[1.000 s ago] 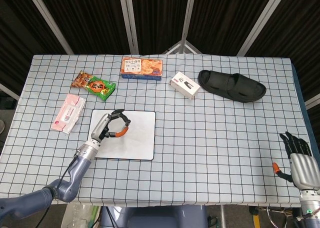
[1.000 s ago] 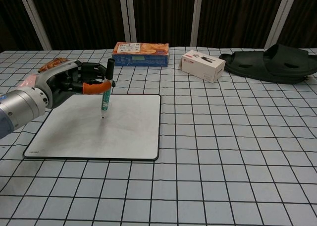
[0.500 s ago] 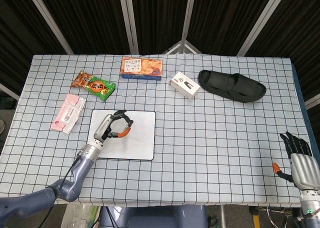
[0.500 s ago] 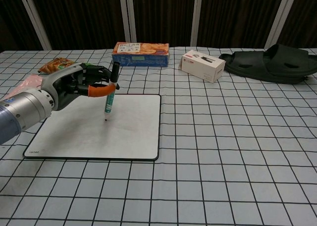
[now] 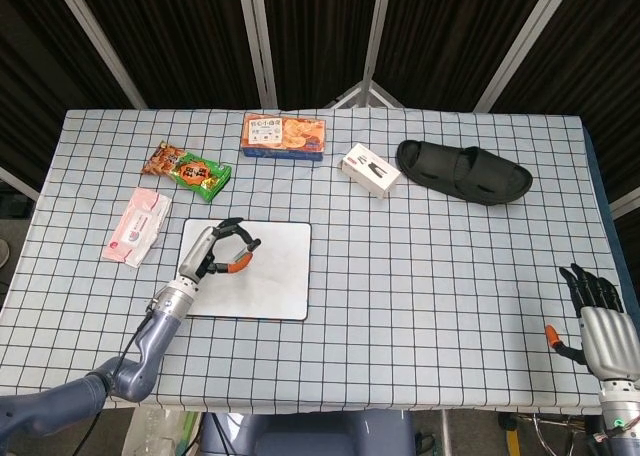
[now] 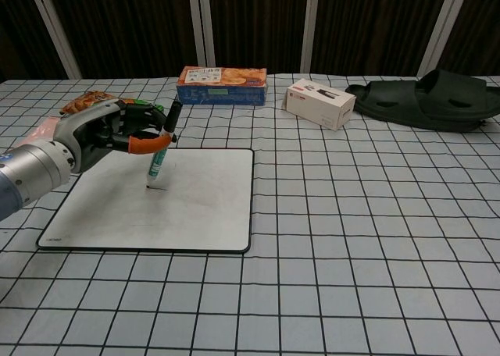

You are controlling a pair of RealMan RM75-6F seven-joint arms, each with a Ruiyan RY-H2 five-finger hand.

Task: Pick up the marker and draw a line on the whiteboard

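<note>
Green marker (image 6: pixel 159 155) | pinched in left hand (image 6: pixel 109 133) | tip touching whiteboard (image 6: pixel 195 208)

The head view looks steeply down from high above the near edge, taking in the whole checked tablecloth (image 5: pixel 420 266). The chest view sits low and close, facing 12 o'clock across it. Both share the white rectangular whiteboard (image 5: pixel 270 276) (image 6: pixel 195 200) and black rubber slipper (image 5: pixel 463 171) (image 6: pixel 433 98).

Checkered tablecloth (image 5: pixel 420 266) bears: orange biscuit box (image 5: pixel 284 136), small white box (image 5: pixel 370 170), black slipper (image 5: pixel 463 171), green-orange snack packet (image 5: pixel 189 170), pink packet (image 5: pixel 137 226).
</note>
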